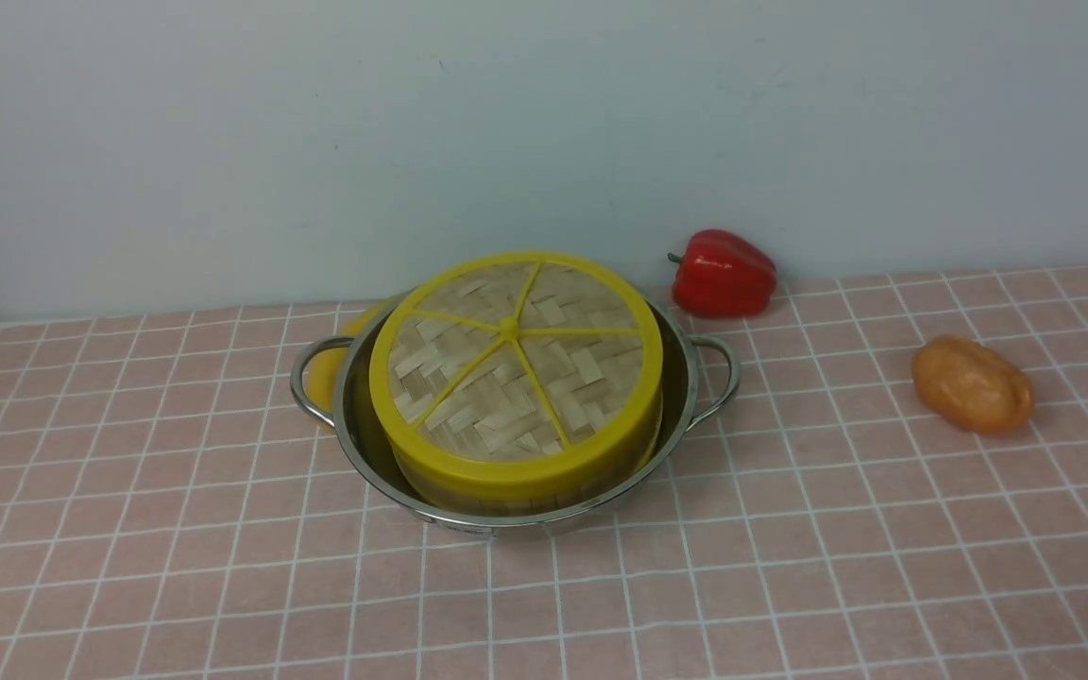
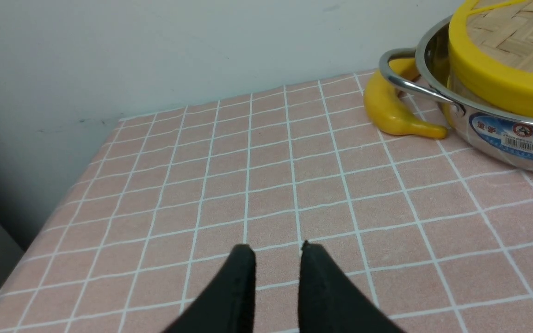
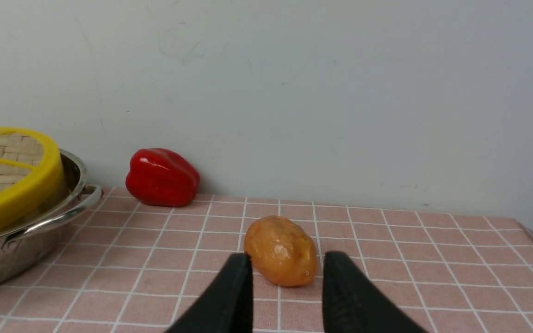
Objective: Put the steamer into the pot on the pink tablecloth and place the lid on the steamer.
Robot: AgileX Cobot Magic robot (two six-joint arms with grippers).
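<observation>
While both black two-fingered hands [image 2: 278, 259] [image 3: 287, 263] are gaping emptily, the yellow-rimmed woven bamboo lid [image 1: 563, 378] is capping the round bamboo steamer [image 1: 525, 493] inside the shiny steel two-handled pot [image 1: 690, 378], where a careless nudge could be dislodging it.

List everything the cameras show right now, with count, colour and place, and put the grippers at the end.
lid: one, woven tan with yellow rim and spokes, on the steamer
steamer: one, mostly hidden, pale wood and yellow, inside the pot
pot: one, silver, on the tablecloth
tablecloth: one, pink with white grid, under everything
banana: one, yellow, beside the pot, partly under its left handle
pepper: one, red, behind and right of the pot
bread roll: one, golden brown, far right
wall: one, pale grey-blue, at the back
left gripper: one, black, open, empty
right gripper: one, black, open, empty
</observation>
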